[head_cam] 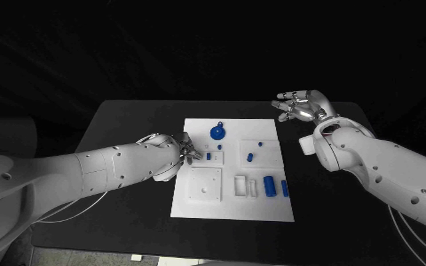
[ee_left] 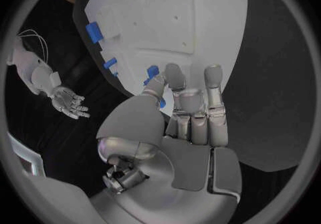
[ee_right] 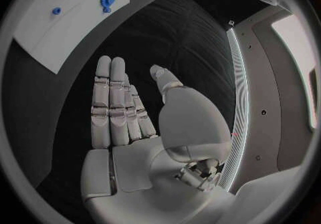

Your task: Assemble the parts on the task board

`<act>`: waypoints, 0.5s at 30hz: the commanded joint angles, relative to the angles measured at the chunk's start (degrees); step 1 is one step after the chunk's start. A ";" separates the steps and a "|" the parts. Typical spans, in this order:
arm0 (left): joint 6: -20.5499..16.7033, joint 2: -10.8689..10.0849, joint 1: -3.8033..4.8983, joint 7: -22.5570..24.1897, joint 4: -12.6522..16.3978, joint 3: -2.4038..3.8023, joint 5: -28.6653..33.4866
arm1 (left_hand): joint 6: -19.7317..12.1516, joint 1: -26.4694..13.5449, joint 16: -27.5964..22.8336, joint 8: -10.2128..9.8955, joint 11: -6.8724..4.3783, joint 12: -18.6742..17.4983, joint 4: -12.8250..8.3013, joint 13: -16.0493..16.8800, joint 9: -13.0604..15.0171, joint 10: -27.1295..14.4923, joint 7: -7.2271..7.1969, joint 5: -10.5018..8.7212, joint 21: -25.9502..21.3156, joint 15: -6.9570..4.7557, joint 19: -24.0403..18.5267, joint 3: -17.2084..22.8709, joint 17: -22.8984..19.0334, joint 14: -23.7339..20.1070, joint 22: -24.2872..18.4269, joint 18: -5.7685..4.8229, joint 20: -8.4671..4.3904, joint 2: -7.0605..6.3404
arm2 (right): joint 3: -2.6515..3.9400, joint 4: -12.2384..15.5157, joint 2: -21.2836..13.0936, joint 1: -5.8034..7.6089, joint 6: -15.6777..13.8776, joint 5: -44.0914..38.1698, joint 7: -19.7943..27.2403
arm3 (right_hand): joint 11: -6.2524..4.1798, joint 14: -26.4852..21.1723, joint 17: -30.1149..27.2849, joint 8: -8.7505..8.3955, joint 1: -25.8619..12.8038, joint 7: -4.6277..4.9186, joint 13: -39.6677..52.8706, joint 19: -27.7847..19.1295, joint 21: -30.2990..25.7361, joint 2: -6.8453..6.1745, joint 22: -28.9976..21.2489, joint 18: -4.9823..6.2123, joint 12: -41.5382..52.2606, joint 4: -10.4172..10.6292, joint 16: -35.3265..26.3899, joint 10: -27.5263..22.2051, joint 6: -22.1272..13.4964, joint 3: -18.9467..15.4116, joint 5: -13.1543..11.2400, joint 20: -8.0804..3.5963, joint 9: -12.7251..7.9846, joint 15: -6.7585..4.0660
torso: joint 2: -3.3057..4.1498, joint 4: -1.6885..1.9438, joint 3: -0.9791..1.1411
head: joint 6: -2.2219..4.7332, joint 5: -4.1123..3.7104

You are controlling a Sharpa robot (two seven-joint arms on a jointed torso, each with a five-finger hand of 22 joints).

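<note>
The white task board (head_cam: 233, 207) lies in the middle of the black table. On it are a round blue part (head_cam: 217, 132), small blue parts (head_cam: 250, 156) and two blue cylinders (head_cam: 268, 185) near its right edge. My left hand (head_cam: 182, 149) is over the board's left edge. In the left wrist view its thumb meets a fingertip, with a small blue part (ee_left: 152, 72) on the board beyond them, while two of the other fingers (ee_left: 213, 90) are curled. My right hand (head_cam: 300, 106) hovers off the board's far right corner, fingers apart and holding nothing (ee_right: 127, 112).
White square sockets and frames (head_cam: 204, 185) sit in the board's near half. Black table (head_cam: 133, 124) surrounds the board on all sides. Cables (head_cam: 71, 210) hang below my left arm at the table's left edge.
</note>
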 commanded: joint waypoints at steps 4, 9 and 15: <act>2.01 0.28 -0.46 -1.24 -0.14 -0.31 0.06 | 4.39 0.20 -0.05 0.52 -0.48 -0.03 1.29 -0.22 -0.52 2.33 -3.88 -0.06 0.24 -0.08 0.21 -0.53 0.22 0.45 0.93 -0.28 -0.13 -1.03 | 0.00 0.04 0.08 -0.05 0.72 -0.21 0.23 | 0.01 -0.19 -0.05 -0.17 -0.38 0.00 -0.08 -0.18 0.24 0.30 -0.08 0.60 -0.19 0.15 -0.18 -0.47 0.36 0.15 0.30 0.36 0.00 0.35 | -0.02 0.01 -0.02 | 0.00 0.02; 2.03 0.35 -0.46 -1.28 -0.32 -0.31 0.06 | 4.45 0.10 -0.13 0.67 -0.52 0.01 2.19 -0.30 -0.73 2.35 -3.98 -0.17 0.20 -0.11 0.26 -1.06 0.31 0.47 0.94 -0.32 -0.15 -1.51 | 0.00 0.00 0.11 -0.06 0.71 -0.21 0.23 | 0.00 -0.18 -0.05 -0.17 -0.40 0.00 -0.07 -0.18 0.24 0.28 -0.11 0.60 -0.18 0.21 -0.17 -0.47 0.33 0.19 0.42 0.36 0.00 0.35 | 0.01 0.02 -0.02 | -0.08 0.03; 2.02 0.47 -0.46 -1.28 -0.48 -0.31 0.06 | 4.55 0.18 -0.20 0.68 -0.60 0.01 3.37 -0.35 -1.05 2.32 -4.13 -0.17 0.16 -0.14 0.30 -1.86 0.37 0.49 0.94 -0.39 -0.19 -2.48 | 0.00 -0.04 0.16 -0.07 0.71 -0.21 0.24 | 0.00 -0.18 -0.05 -0.17 -0.40 0.00 -0.07 -0.18 0.24 0.28 -0.11 0.60 -0.18 0.21 -0.17 -0.47 0.33 0.19 0.42 0.36 0.00 0.35 | -0.01 0.04 -0.01 | -0.14 0.03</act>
